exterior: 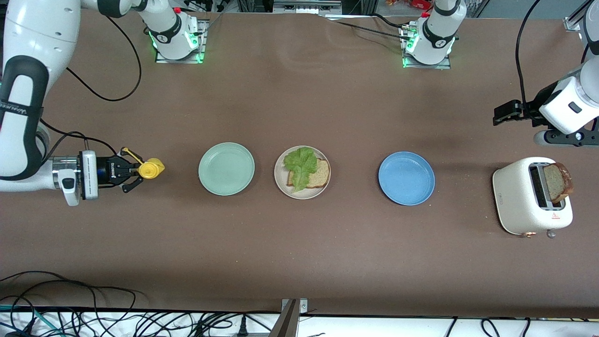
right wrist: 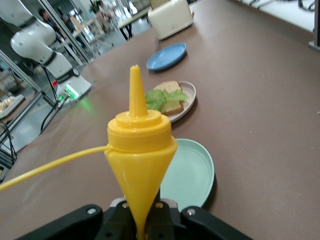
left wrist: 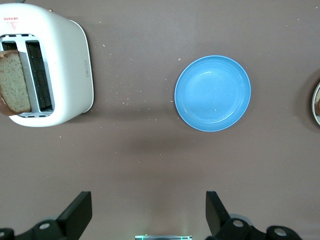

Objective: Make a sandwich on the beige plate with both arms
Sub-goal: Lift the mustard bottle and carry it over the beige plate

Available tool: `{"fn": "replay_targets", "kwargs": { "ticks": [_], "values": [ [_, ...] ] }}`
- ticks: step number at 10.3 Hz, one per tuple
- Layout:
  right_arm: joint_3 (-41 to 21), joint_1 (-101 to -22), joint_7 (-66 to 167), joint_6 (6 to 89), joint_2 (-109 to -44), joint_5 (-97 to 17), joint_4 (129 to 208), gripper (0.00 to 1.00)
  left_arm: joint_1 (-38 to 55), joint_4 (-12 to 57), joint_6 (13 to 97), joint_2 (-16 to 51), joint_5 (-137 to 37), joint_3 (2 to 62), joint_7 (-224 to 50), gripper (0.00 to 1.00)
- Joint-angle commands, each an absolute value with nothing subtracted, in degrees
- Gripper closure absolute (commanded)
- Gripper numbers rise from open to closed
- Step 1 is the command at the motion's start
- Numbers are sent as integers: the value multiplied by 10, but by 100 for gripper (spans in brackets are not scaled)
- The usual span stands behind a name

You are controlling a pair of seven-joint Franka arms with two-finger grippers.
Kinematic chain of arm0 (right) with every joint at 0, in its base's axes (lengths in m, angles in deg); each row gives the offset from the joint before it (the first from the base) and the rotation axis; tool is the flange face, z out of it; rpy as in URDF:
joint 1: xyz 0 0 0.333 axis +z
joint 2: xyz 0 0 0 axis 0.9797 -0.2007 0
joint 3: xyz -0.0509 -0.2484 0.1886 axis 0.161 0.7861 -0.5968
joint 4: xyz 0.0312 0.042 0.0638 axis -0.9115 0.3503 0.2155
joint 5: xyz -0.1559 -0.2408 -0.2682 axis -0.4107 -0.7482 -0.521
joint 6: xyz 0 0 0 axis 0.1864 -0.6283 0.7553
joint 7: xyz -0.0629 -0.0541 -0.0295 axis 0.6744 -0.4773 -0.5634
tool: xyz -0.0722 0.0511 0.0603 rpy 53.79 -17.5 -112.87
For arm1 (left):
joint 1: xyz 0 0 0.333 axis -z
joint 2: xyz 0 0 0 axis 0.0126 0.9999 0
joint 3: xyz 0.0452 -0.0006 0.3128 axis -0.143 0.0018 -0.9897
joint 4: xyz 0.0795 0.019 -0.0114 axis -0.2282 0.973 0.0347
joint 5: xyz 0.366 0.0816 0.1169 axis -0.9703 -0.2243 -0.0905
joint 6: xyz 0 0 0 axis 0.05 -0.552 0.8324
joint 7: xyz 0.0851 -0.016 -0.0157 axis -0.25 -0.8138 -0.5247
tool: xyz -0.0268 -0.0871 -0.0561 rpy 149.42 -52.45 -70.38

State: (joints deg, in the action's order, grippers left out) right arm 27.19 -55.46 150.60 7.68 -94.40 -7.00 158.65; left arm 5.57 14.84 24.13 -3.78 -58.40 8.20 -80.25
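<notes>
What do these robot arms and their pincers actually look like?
Both arms are bulky, glossy white, with black joint bands and trailing black cables. The right gripper is a small black two-finger claw on a silver-and-white wrist; the left gripper has black fingers. Green lights glow at both bases.

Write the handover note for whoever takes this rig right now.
Right gripper: shut on the yellow squeeze bottle, at the right arm's end of the table.
Left gripper: open, empty, over the table by the toaster.
Done: one bread slice with lettuce leaf on the beige plate.
Left: second bread slice sits in the toaster; it goes on top.
</notes>
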Motion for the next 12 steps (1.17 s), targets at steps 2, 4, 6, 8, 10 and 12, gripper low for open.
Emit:
{"fn": "replay_targets", "kwargs": {
  "ticks": [2,4,6,8,10,12],
  "values": [
    [368,-388,1387,167,-949,-157,1561,100,57,142,240,-35,-578,80,-791,0],
    [382,-317,1277,205,-950,-184,1560,100,57,142,240,-35,-578,80,-791,0],
    [384,-251,1156,260,-953,-243,1542,100,57,142,240,-34,-578,80,-791,0],
    [380,-197,1051,282,-971,-338,1510,100,57,142,240,-30,-578,79,-791,0],
    [379,-131,964,299,-976,-460,1506,100,56,142,240,-30,-578,79,-791,0],
    [363,-105,949,302,-992,-545,1489,100,56,142,240,-30,-578,79,-791,0]
  ]
}}
